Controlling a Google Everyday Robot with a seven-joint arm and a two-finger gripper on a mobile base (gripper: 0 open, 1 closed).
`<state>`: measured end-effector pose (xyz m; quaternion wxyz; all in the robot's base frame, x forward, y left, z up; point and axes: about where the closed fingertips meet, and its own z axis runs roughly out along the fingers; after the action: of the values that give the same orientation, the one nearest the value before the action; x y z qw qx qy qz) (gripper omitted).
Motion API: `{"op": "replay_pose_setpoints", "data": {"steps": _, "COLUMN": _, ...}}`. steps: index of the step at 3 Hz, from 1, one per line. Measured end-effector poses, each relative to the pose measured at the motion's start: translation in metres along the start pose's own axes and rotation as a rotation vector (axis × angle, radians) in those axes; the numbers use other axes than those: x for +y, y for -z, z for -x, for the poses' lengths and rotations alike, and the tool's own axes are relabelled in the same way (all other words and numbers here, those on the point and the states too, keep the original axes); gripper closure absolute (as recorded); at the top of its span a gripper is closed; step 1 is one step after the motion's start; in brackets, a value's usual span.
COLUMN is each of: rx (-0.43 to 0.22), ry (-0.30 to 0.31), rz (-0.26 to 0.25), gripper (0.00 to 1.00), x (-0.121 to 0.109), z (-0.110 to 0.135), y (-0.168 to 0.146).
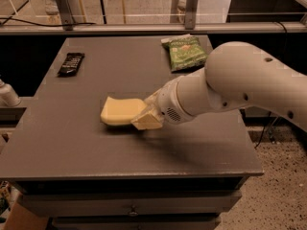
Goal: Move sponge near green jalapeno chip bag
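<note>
The pale yellow sponge [119,111] is at the middle of the grey table [72,147], a little left of center. My gripper [145,117] is at the sponge's right end, and its pale yellow fingers are shut on that edge. The sponge appears slightly raised, with a shadow under it. The green jalapeno chip bag [186,51] lies flat near the table's far right edge, well beyond the sponge. My white arm reaches in from the right and covers part of the table's right side.
A dark wrapped bar [71,63] lies at the far left of the table. A metal rail with posts [62,6] runs behind the table. The table's front edge and a drawer front are below. Floor shows at the right.
</note>
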<state>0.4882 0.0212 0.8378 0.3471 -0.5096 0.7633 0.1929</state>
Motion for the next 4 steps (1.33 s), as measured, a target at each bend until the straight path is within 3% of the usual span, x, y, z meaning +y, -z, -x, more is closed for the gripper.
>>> {"op": "replay_pose_setpoints", "data": {"steps": 1, "rx": 0.019, "ry": -0.008, "rz": -0.084, "gripper": 1.0, "x": -0.029, "z": -0.008, "y": 0.045}}
{"op": "replay_pose_setpoints", "data": {"steps": 2, "rx": 0.019, "ry": -0.008, "rz": -0.084, "gripper": 1.0, "x": -0.029, "z": -0.008, "y": 0.045}}
{"op": "replay_pose_setpoints", "data": {"steps": 3, "rx": 0.048, "ry": -0.018, "rz": -0.124, "gripper": 1.0, "x": -0.038, "z": -0.024, "y": 0.046}}
{"op": "replay_pose_setpoints", "data": {"steps": 4, "rx": 0.108, "ry": -0.036, "rz": -0.21, "gripper": 1.0, "x": -0.068, "z": -0.052, "y": 0.056}}
